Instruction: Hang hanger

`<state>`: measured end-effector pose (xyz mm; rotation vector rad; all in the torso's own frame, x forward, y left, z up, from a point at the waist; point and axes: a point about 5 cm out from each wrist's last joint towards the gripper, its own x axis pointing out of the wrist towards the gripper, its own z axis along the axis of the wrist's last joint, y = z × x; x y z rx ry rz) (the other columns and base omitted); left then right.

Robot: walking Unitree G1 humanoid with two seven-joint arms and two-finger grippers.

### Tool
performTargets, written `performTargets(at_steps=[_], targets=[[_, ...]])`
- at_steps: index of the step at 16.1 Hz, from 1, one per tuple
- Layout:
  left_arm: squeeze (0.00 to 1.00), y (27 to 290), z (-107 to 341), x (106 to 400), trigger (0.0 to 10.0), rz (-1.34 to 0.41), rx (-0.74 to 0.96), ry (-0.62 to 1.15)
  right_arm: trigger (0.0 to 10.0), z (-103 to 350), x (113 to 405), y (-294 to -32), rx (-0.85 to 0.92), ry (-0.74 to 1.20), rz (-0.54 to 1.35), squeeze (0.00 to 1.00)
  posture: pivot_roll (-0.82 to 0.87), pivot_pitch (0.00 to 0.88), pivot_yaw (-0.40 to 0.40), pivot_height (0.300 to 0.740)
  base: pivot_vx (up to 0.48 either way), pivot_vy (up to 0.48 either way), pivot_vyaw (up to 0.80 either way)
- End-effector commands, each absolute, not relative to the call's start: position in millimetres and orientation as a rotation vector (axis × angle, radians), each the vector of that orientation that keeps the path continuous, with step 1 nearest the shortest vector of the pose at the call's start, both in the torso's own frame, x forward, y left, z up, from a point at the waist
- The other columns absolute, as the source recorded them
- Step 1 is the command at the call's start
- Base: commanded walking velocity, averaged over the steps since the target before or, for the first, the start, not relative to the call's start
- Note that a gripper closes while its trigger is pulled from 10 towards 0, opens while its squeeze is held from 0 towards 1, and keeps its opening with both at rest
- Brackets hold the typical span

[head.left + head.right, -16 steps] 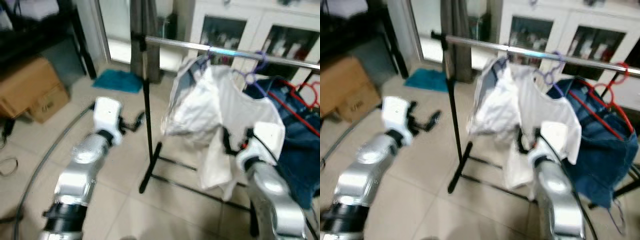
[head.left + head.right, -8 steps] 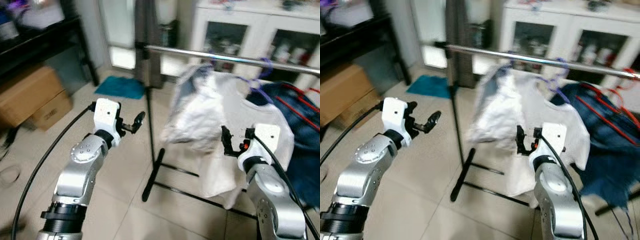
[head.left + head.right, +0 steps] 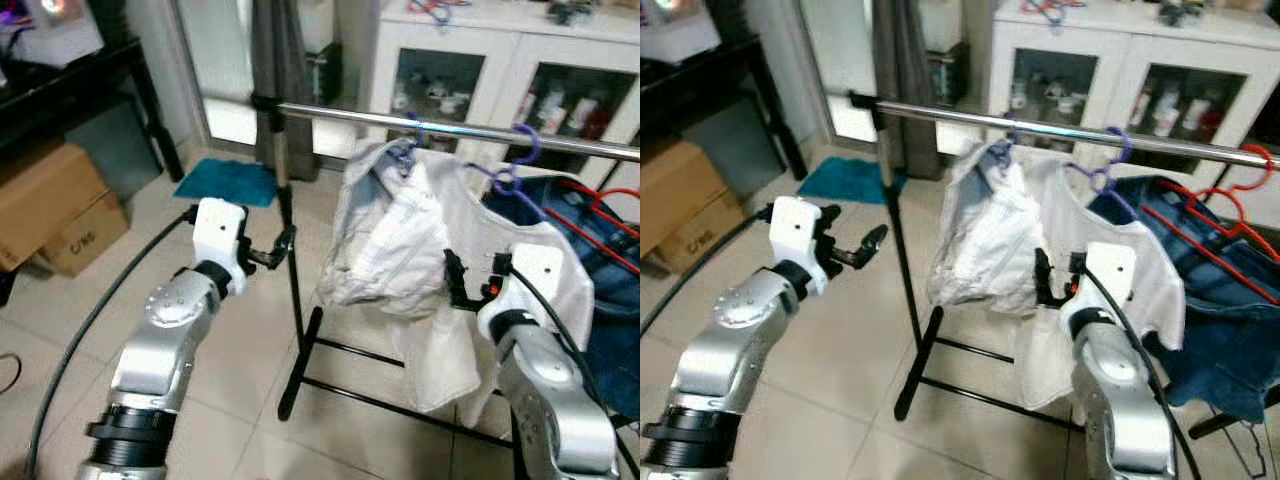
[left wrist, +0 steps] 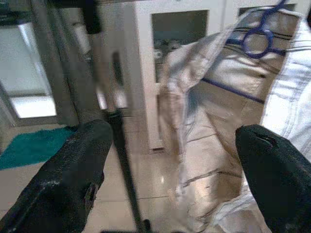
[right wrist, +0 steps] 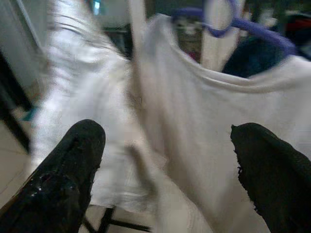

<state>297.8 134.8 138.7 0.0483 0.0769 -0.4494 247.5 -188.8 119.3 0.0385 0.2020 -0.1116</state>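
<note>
My right tool (image 3: 452, 283), wide and empty, is nearer; the purple hanger (image 3: 510, 170) hooks the rail (image 3: 440, 127) at one o'clock, the rail running nine-to-three; my left tool (image 3: 283, 244) also gapes.

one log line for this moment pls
task: hang hanger | left gripper: open, empty, by rack upright | right gripper: open, empty, facing white shirt | shirt on purple hanger, hooked on rail
</note>
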Motion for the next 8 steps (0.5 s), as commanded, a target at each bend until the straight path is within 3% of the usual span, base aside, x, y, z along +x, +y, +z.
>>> performTargets(at_steps=[1, 8], targets=[[0.15, 135.4, 142.1, 298.6, 10.0, -0.458, 0.062, 0.069, 10.0, 123.1, 248.3, -189.9, 0.042, 0.185, -0.118, 0.0, 0.01, 0.0, 0.024, 0.74, 0.266, 0.0, 0.0], [0.15, 132.6, 140.8, 298.2, 10.0, -0.482, 0.065, 0.076, 10.0, 126.5, 251.8, -190.1, 0.029, 0.174, -0.106, 0.0, 0.02, 0.0, 0.015, 0.74, 0.266, 0.0, 0.0]])
